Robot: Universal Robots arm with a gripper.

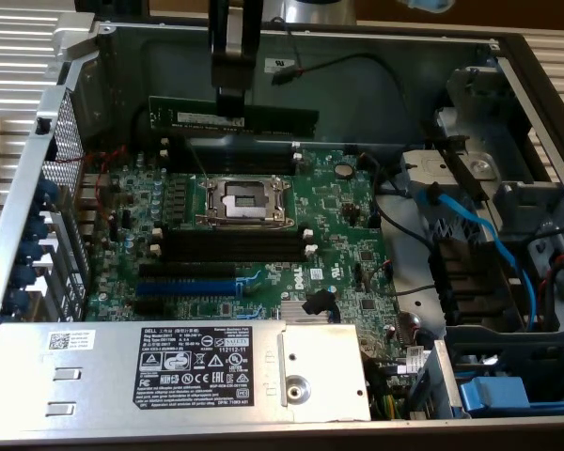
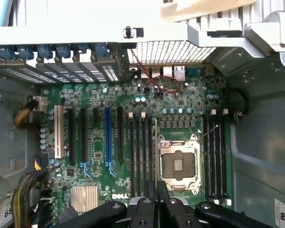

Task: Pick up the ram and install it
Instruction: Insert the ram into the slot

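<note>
Pale ribbed metal (image 1: pixel 14 38) lies under one open computer case (image 1: pixel 376 42), whose one green motherboard (image 1: pixel 343 211) faces up. One processor socket (image 1: pixel 244 199) sits mid-board. By the exterior view's clock, two groups of black slots flank it: the near bank (image 1: pixel 233 246) at six o'clock and the far bank (image 1: pixel 227 155) at twelve. One blue slot (image 1: pixel 188 287) lies at seven. The single gripper (image 1: pixel 232 99) is clamped on the one ram (image 1: pixel 277 117), held lengthwise just above the far bank, not seated.

Ram (image 1: pixel 273 117) in pincer (image 1: pixel 231 103), above the motherboard (image 1: pixel 343 225)
</note>
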